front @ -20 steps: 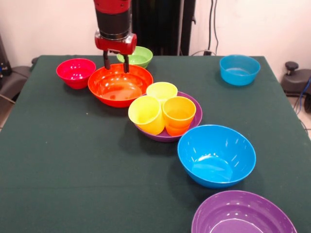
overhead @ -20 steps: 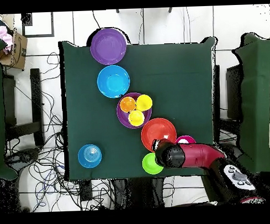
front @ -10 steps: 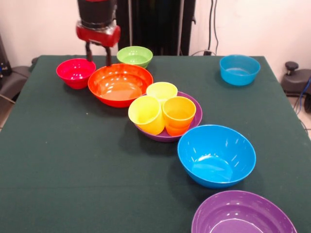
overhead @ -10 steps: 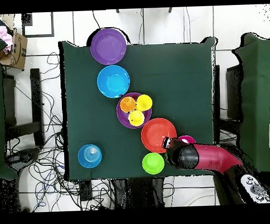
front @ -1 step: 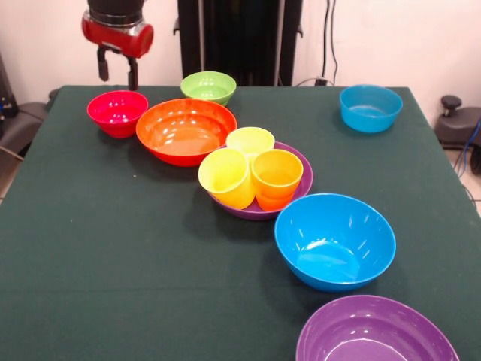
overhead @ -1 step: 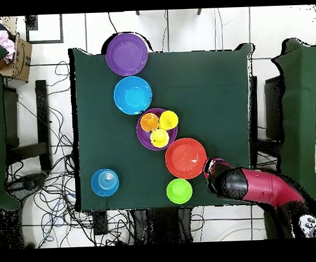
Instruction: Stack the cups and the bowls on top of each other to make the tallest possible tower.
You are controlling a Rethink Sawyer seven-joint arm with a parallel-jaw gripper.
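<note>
My gripper (front @ -1 step: 116,74) hangs open and empty above the small red bowl (front @ -1 step: 118,111) at the table's far left. Beside that bowl stand the large orange bowl (front @ -1 step: 186,130) and the light green bowl (front @ -1 step: 208,86). A purple bowl (front @ -1 step: 304,177) in the middle holds two yellow cups (front @ -1 step: 227,177) (front @ -1 step: 250,141) and an orange cup (front @ -1 step: 276,175). Nearer the camera are a large blue bowl (front @ -1 step: 335,239) and a second purple bowl (front @ -1 step: 376,335). A small blue bowl (front @ -1 step: 370,107) stands far right. In the overhead view the arm (overhead @ -1 step: 253,188) covers most of the red bowl (overhead @ -1 step: 213,163).
Everything stands on a dark green table (front @ -1 step: 113,248). The bowls run in a diagonal line from the orange bowl (overhead @ -1 step: 186,158) past the cup-filled purple bowl (overhead @ -1 step: 145,138) and large blue bowl (overhead @ -1 step: 133,95) to the purple bowl (overhead @ -1 step: 126,54). Cables lie on the floor around the table.
The gripper has risen out of the orange bowl and moved left in the front view, to above the red bowl. No bowl or cup has shifted.
</note>
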